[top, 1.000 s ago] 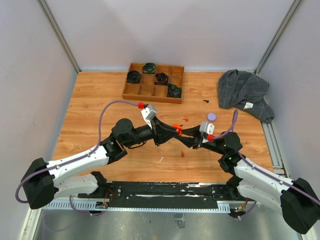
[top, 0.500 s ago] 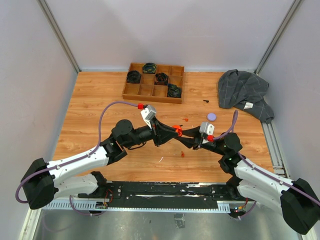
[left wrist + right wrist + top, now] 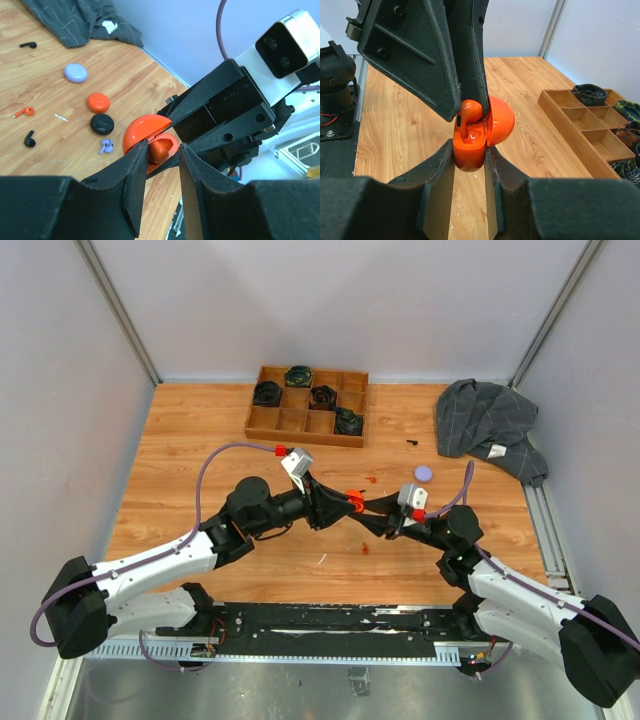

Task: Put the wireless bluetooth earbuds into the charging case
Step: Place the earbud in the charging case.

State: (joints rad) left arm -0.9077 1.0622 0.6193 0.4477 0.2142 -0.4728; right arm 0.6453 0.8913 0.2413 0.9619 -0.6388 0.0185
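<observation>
My right gripper (image 3: pixel 470 152) is shut on the base of an open orange charging case (image 3: pixel 469 150), held above the table with its lid (image 3: pixel 501 120) swung to the back. My left gripper (image 3: pixel 162 147) is letting go of an orange earbud (image 3: pixel 159 149). The earbud's stem (image 3: pixel 465 125) points down into the case's well. The two grippers meet tip to tip over the table's middle (image 3: pixel 355 502). Loose on the table are two orange earbuds (image 3: pixel 24 111), two black earbuds (image 3: pixel 29 139) (image 3: pixel 28 44) and lavender earbuds (image 3: pixel 105 145).
Closed cases lie on the table: lavender (image 3: pixel 75 72), orange (image 3: pixel 98 102), black (image 3: pixel 102 123). The lavender one also shows in the top view (image 3: pixel 423 472). A wooden compartment tray (image 3: pixel 308 405) stands at the back. A grey cloth (image 3: pixel 490 425) lies at the back right.
Both grippers have stayed together at the table's middle. The left wrist has turned slightly.
</observation>
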